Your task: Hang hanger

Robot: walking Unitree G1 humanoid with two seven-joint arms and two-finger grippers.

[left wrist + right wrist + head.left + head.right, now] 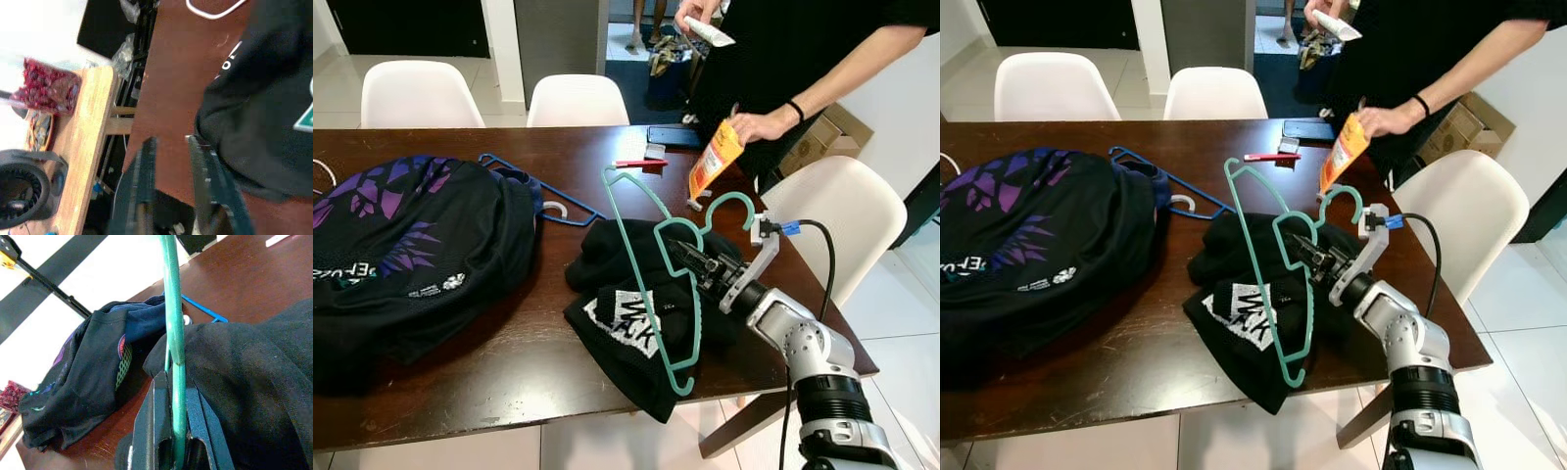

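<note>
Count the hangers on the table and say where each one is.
2. The green hanger is held up by the right gripper above the black shirt. The blue hanger lies beside the dark jersey; others may be hidden under clothes.

A home dining room: white chairs point(419, 92) ring a dark wooden table point(509, 352) strewn with clothes point(406, 245).

White block letters, seemingly "W" and "K", mark the black garment point(631, 328) under the green hanger point(651, 264); other print is illegible.
</note>
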